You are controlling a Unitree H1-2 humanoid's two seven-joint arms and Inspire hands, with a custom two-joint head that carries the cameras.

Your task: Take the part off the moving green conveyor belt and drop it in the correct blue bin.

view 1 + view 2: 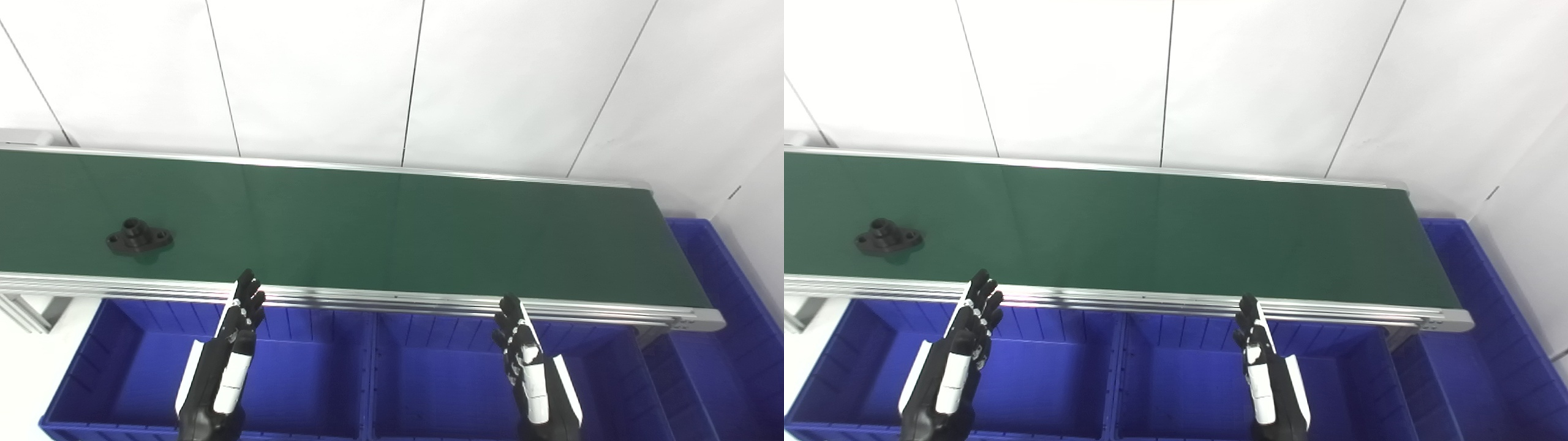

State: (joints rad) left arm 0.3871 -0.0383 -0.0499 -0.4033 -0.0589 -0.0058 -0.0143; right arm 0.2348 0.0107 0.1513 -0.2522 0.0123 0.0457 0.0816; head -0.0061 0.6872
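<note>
On the left stretch of the green belt (380, 226) lies the part (139, 237), a black flange with a short raised collar in its middle and a flat lug with a hole at each end. It sits flat, nearer the belt's near edge than its far one, apart from both hands. The belt runs across the picture from left to right between silver rails, with a white panelled wall (392, 73) behind it.

Below the near rail stand blue bins side by side: a left bin (92, 367), a middle bin (441, 343), and past the belt's right end a right bin (723, 343) running away along the side wall. All show bare blue floors.

The left hand (240, 318) hangs over the left bin, fingers straight and pointing up towards the rail, their tips just at its edge; they lie close alongside one another, uncurled, holding nothing. The part is up and to the left of this hand, on the belt. The right hand (519, 343) hangs over the middle bin in the same pose, fingers extended towards the rail, slightly spread, and empty. Both forearms are black with white panels and rise from the bottom edge.
</note>
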